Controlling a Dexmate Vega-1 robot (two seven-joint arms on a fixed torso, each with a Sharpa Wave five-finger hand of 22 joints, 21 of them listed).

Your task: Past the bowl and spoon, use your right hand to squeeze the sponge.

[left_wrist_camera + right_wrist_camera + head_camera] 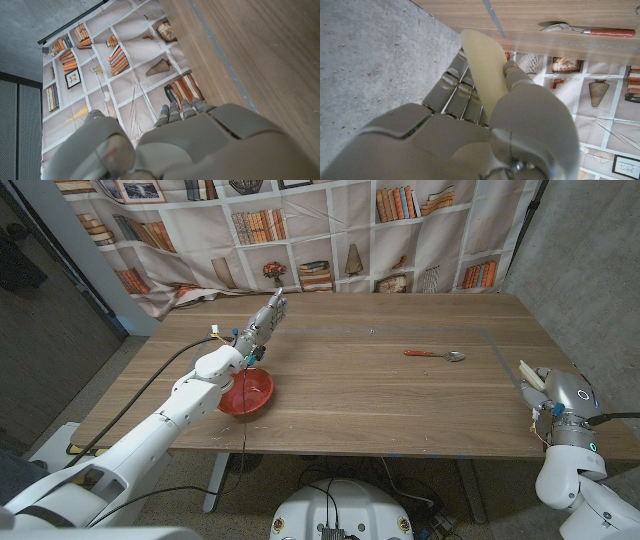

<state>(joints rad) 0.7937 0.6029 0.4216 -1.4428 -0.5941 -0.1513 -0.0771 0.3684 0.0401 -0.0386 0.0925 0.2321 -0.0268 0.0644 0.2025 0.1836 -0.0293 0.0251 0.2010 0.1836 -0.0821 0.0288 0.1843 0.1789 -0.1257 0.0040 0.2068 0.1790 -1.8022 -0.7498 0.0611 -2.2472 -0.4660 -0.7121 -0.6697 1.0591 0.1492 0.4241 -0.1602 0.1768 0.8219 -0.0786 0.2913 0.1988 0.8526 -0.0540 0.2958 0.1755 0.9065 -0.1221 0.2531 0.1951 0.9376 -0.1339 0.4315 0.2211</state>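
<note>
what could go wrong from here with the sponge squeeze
The right robot hand pinches the pale sponge at the table's right edge, so a slipped sponge would likely fall to the floor. The left robot hand is raised beyond the red bowl; lowering it could knock the bowl.

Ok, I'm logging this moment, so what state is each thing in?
sponge: pale yellow, gripped between thumb and fingers of the right hand.
right hand: at the table's right edge, holding the sponge.
left hand: raised over the table, fingers extended, holding nothing.
bowl: red, upright near the front edge.
spoon: red-handled, lying on the table.
</note>
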